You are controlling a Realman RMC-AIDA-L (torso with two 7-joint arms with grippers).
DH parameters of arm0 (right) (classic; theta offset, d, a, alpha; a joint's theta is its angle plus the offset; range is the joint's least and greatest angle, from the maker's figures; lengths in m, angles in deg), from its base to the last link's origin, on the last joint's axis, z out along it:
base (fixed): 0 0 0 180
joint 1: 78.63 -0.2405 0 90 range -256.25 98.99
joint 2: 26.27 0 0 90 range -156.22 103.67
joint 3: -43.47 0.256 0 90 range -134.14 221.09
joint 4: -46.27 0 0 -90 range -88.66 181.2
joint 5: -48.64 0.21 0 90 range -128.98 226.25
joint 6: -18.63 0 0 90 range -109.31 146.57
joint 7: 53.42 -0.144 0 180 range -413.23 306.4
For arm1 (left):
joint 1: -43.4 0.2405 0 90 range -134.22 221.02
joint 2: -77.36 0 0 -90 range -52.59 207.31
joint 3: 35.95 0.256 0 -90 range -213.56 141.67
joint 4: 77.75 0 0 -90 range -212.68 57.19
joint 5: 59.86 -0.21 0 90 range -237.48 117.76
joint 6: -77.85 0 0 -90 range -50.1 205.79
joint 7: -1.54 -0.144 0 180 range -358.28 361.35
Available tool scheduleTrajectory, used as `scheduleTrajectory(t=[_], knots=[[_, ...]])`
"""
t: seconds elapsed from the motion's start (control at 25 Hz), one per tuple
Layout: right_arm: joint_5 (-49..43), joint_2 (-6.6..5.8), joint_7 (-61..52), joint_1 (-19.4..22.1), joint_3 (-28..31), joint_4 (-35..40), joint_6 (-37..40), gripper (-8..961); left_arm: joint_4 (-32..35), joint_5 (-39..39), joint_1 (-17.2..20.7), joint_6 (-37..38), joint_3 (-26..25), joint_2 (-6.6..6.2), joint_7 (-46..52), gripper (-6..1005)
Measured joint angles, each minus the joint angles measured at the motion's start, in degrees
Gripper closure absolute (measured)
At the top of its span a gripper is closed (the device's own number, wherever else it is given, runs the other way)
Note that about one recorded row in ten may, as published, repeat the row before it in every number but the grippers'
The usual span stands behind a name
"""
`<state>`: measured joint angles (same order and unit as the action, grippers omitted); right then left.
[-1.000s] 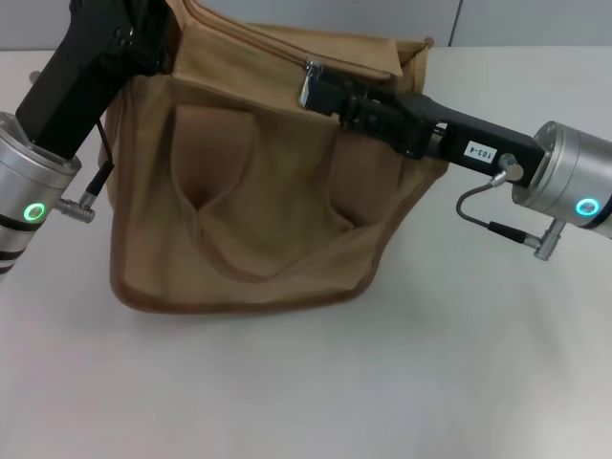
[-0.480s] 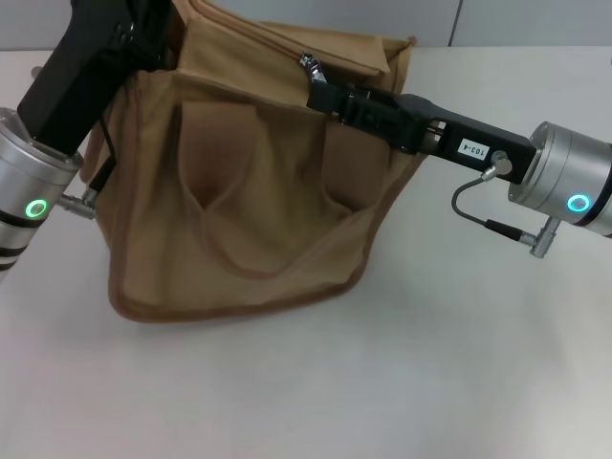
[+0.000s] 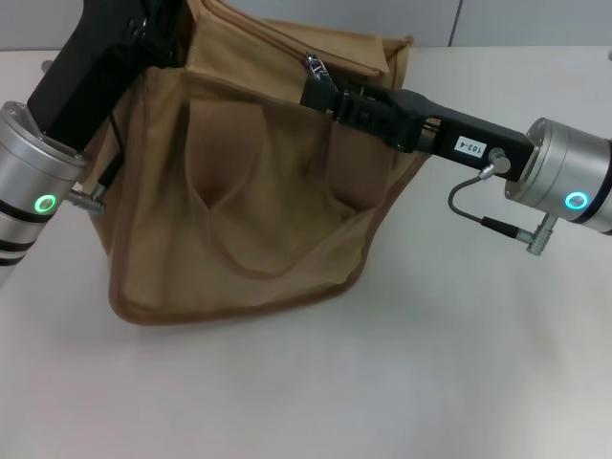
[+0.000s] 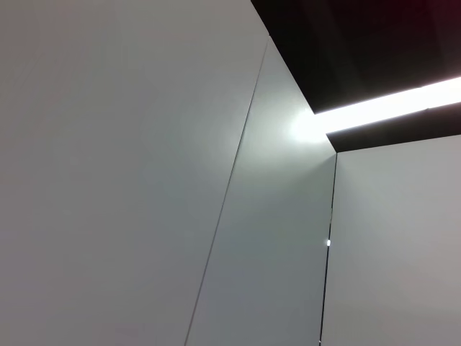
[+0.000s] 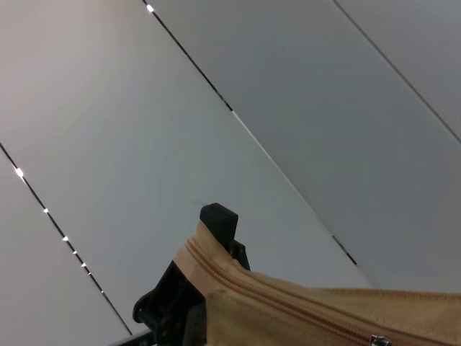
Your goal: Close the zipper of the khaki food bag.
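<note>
**A:** Where is the bag, and how does it lie?

**B:** The khaki bag (image 3: 249,182) stands on a white table (image 3: 402,382), toward the left of the head view. Its front face, with a drooping strap handle (image 3: 258,239), is turned to the camera. The long axis of its top runs from the far left corner toward the right.

**A:** And the zipper?

**B:** The zipper (image 3: 287,43) follows that same line along the top panel. Its small silver pull tab (image 3: 313,65) sits right of the middle, hanging down.

**A:** What are the arms doing?

**B:** The right gripper (image 3: 318,91) reaches in from the right, its tip at the bag's top edge just below the pull tab. I cannot tell whether its claw is spread or pinching. The left gripper (image 3: 167,24) is at the bag's upper left corner; in the right wrist view it (image 5: 209,238) appears clamped on that end of the bag (image 5: 288,303), beside the zipper track (image 5: 238,277).
</note>
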<state>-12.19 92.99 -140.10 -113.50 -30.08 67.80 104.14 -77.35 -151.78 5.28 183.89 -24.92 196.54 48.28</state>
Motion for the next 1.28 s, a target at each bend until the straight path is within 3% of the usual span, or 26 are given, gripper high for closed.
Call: scheduleTrajectory(t=[0.6, 0.8, 1.28], knots=[[0.2, 0.15, 0.1, -0.5, 0.5, -0.9, -1.0, 455, -0.3, -0.1, 0.4, 0.0, 0.1, 0.0, -0.1, 993], [0.3, 0.24, 0.1, -0.5, 0.4, -0.9, -2.6, 646, -0.4, -0.1, 0.4, 0.1, 0.1, 0.0, -0.1, 992], [0.3, 0.27, 0.3, -0.2, 0.5, -1.0, -2.8, 871, -0.4, -0.1, 0.9, 0.2, 0.1, 0.0, -0.1, 993]])
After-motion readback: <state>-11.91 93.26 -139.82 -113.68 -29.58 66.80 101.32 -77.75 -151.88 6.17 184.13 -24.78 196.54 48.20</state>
